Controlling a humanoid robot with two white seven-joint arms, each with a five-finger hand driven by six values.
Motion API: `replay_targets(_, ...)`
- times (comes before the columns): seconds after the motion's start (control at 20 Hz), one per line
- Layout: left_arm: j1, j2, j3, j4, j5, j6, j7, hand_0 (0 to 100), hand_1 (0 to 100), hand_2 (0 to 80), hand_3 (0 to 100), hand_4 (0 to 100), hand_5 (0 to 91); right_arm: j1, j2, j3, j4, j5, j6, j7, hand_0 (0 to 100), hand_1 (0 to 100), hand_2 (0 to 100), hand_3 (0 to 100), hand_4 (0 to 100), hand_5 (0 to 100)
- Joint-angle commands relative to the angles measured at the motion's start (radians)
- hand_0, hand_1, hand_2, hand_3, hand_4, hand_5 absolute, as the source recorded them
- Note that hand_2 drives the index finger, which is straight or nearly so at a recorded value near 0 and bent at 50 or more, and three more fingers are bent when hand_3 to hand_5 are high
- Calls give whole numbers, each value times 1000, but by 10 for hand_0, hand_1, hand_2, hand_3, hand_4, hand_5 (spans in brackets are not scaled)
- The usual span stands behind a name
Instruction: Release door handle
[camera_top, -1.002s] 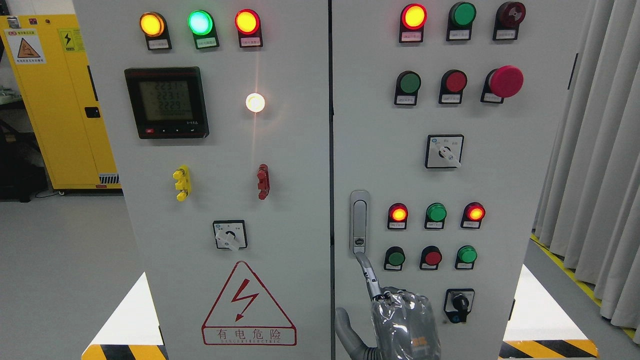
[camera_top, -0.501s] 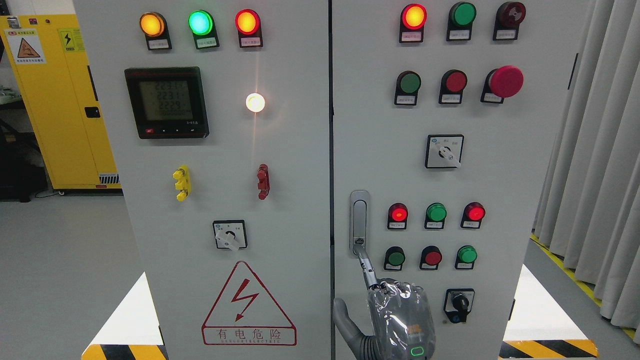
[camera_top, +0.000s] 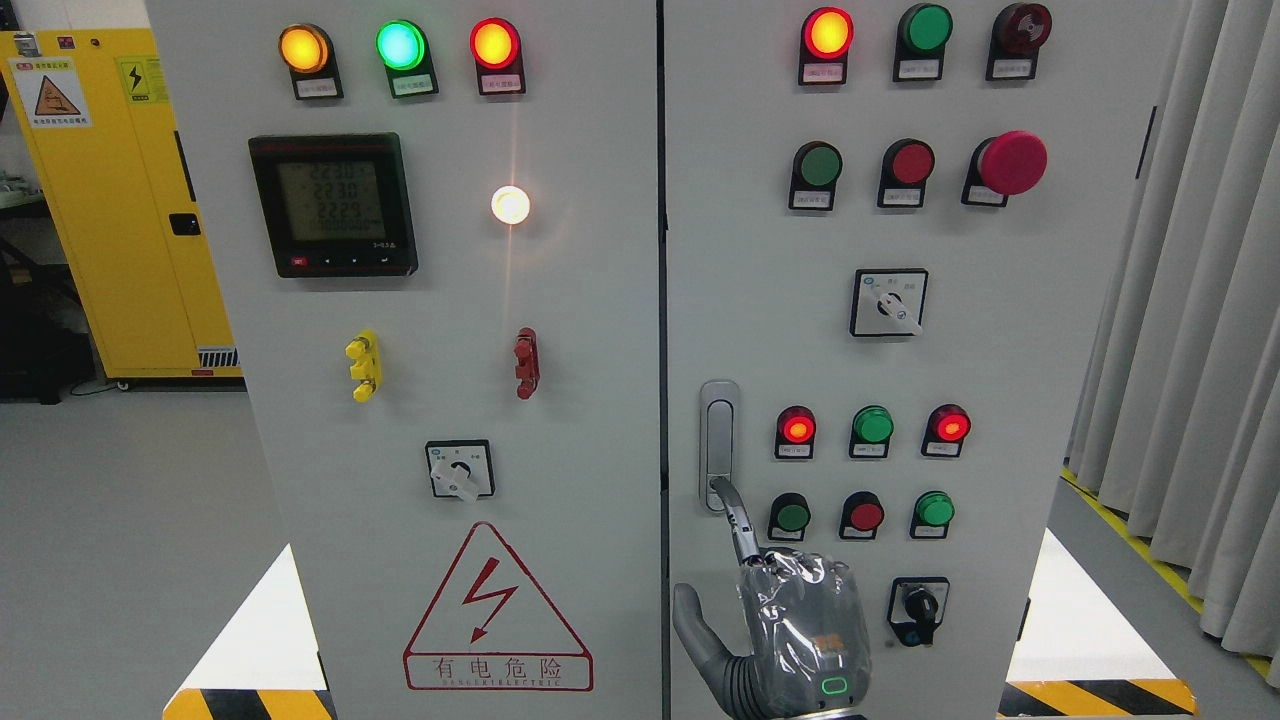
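Head view. A grey electrical cabinet (camera_top: 620, 330) with two doors fills the frame. On the left door, a digital meter (camera_top: 333, 205) sits at ten o'clock from the picture's centre, with a lit white lamp (camera_top: 510, 205) to its right and amber, green and red lamps in a row above. Below them are a yellow terminal (camera_top: 363, 366), a red terminal (camera_top: 526, 363), a rotary switch (camera_top: 460, 470) and a red high-voltage warning triangle (camera_top: 497, 612). The right door carries rows of red and green pilot lamps and buttons, a red mushroom stop button (camera_top: 1012, 162) at two o'clock, and two more selector switches. A yellow storage cabinet (camera_top: 110, 200) stands at the far left; grey curtains (camera_top: 1190, 330) hang at the right.

The door handle (camera_top: 718, 445), a slim upright metal lever, lies on the right door just beside the door seam, at about five o'clock from centre. Nothing blocks it.

The right hand (camera_top: 790, 620) rises from the bottom edge, back facing the camera. Its index finger (camera_top: 738, 525) stretches toward eleven o'clock, tip at the handle's lower end; the other fingers are curled, the thumb sticks out at the left. It grips nothing.
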Motion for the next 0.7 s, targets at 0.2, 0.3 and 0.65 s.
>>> replay_targets(0.2,0,0,0,-12,0,0,0,120,556,0,0,0,0,-14,3,-8,46,-4,2,1,524,367,0,1000,1000,1000)
replay_targets(0.3,0,0,0,-12,0,0,0,120,556,0,0,0,0,-14,3,-8,47,-6,2,1,522,368,0,1000,1000,1000)
replay_targets(0.65,0,0,0,-12,0,0,0,120,556,0,0,0,0,-16,2,-9,47,-6,4,1,518,368,0,1000,1000,1000)
